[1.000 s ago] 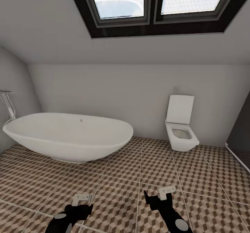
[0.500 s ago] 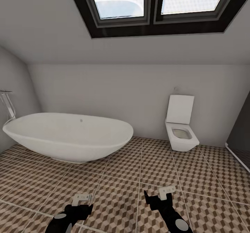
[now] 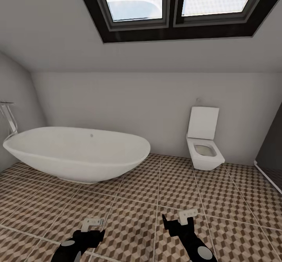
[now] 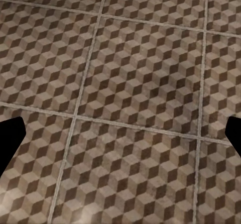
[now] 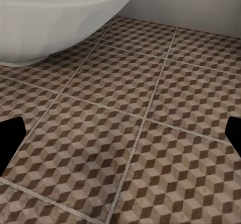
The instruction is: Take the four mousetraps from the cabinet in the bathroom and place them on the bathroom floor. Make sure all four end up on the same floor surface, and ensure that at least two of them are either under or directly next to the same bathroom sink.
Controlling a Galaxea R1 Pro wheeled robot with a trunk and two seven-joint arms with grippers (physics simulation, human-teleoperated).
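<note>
The bathroom floor (image 3: 141,199) of cube-patterned tiles spreads ahead of me. My left gripper (image 3: 93,223) hangs low over it at the lower left, open and holding nothing. My right gripper (image 3: 187,215) hangs beside it at the lower right, also open and holding nothing. In the left wrist view the dark fingertips (image 4: 10,138) stand wide apart over bare tiles (image 4: 125,83). The right wrist view has the fingertips (image 5: 10,141) just as wide over tiles (image 5: 150,133), with the bathtub's curved side (image 5: 55,18) beyond. The mousetraps, the cabinet and the sink are out of view.
A big oval white bathtub (image 3: 78,152) fills the left, with a chrome tap (image 3: 8,117) at its far end. A square white toilet (image 3: 203,144) stands against the back wall at right. A dark shower edge (image 3: 272,164) is at far right. A skylight (image 3: 176,4) is overhead.
</note>
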